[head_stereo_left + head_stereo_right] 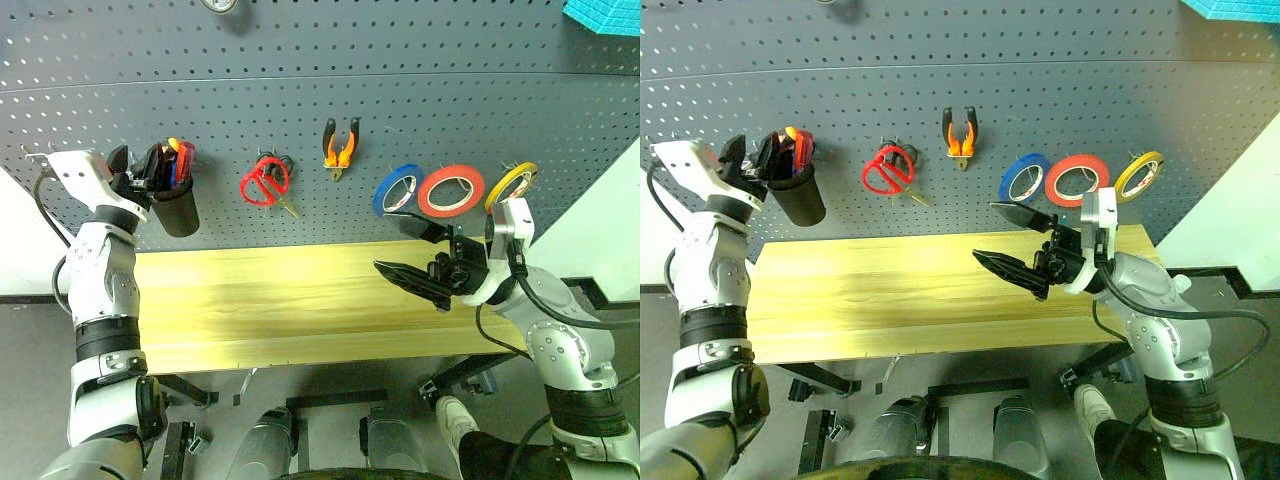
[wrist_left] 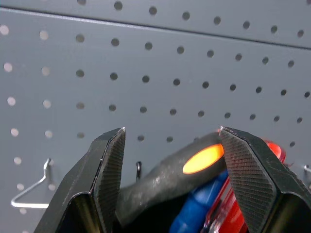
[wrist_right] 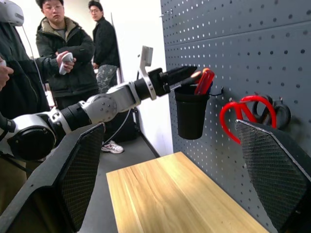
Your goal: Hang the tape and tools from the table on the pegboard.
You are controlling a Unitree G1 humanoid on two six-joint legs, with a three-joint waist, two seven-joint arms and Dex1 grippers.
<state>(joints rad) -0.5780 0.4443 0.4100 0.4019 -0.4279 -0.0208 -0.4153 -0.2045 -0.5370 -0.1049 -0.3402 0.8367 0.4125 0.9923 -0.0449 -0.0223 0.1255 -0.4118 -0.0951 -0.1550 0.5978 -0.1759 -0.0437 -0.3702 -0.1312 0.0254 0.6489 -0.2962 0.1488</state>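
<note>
Left gripper [image 1: 138,172] is seen at the mouth of the black cup [image 1: 176,212] hung on the pegboard [image 1: 300,90]. Jaws are parted, nothing is clamped. The screwdriver [image 2: 194,162], orange-tipped handle up, is seen between the jaws in the left wrist view, lying aslant across the cup's mouth beside red and blue items; contact with either jaw cannot be told.

Right gripper [image 1: 420,258] is held over the desk [image 1: 300,300], jaws spread wide and empty, pointed toward the robot's left.

Red scissors [image 1: 264,184] are hung on the pegboard between the two grippers, with dark scissors [image 1: 283,168] just behind them. Pliers [image 1: 340,147] are hung just beyond, above and to the left of the right jaws. Blue roll [image 1: 396,189], red roll [image 1: 451,190] and yellow tape [image 1: 511,186] are hung in a row just above the right gripper, yellow farthest right.

Three people [image 3: 77,53] are seen standing beyond the left arm in the right wrist view.
</note>
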